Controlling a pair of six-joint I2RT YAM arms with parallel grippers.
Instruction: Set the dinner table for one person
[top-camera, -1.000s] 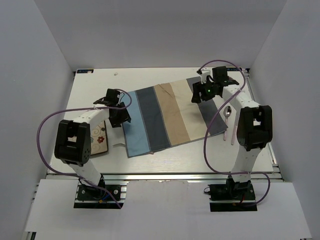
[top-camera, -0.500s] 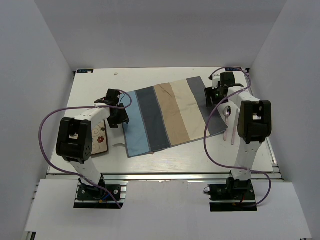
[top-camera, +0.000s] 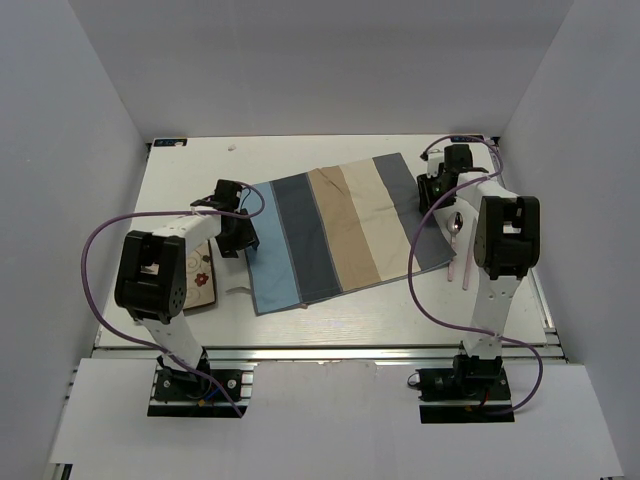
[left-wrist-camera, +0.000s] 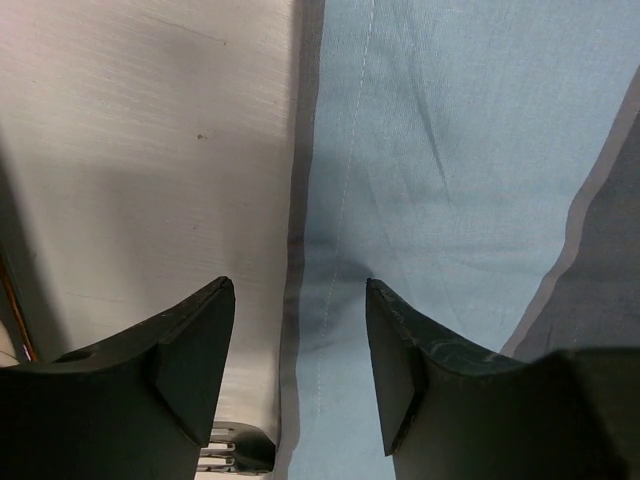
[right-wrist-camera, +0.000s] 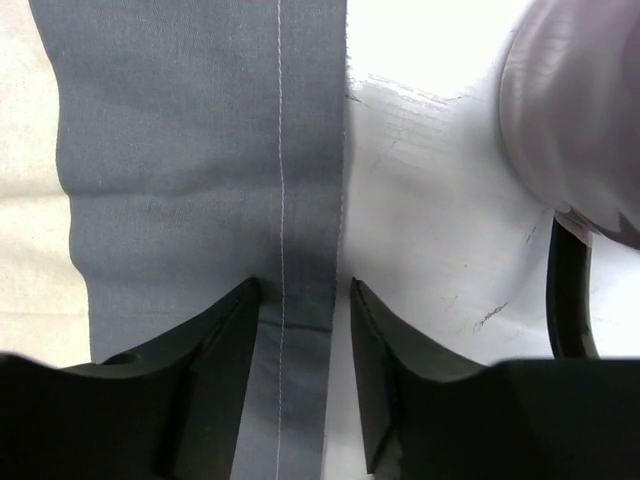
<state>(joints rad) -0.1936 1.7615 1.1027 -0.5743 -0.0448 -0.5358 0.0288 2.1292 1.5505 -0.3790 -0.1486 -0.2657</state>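
The dinner table carries a striped blue, grey and beige placemat lying askew at its middle. My left gripper is down at the mat's left edge. In the left wrist view it is open, with the light-blue hem between its fingers and bare table to the left. My right gripper is at the mat's right edge. In the right wrist view it is open, the jaws a narrow gap apart astride the dark grey hem.
A spoon and a pink stick lie right of the mat, under the right arm. A flower-patterned piece sits under the left arm. Fork tines show by the left finger. A lilac cable hangs at the right.
The right gripper has moved rightwards off the mat's top to its right edge, and its jaws have narrowed around the hem. The left gripper has stayed put.
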